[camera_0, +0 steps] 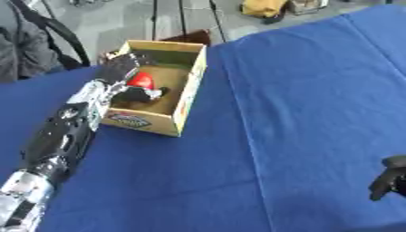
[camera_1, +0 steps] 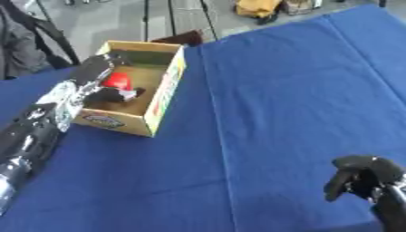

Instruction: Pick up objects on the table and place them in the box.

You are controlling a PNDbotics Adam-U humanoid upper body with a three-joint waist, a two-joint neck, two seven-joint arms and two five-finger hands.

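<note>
Blue tablecloth (camera_0: 317, 113), yellow bag (camera_0: 264, 7) on grey floor (camera_0: 119, 22) beyond

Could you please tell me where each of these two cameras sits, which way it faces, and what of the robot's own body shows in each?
Left eye view: in the robot's head, looking down at the blue table; the left arm reaches in from the lower left, its left hand inside the cardboard box by a red object.
Right eye view: beside it in the head, facing the same way; it shows more of the right hand, fingers curled, at the lower right.
Shared: same moment, nearly the same picture.
</note>
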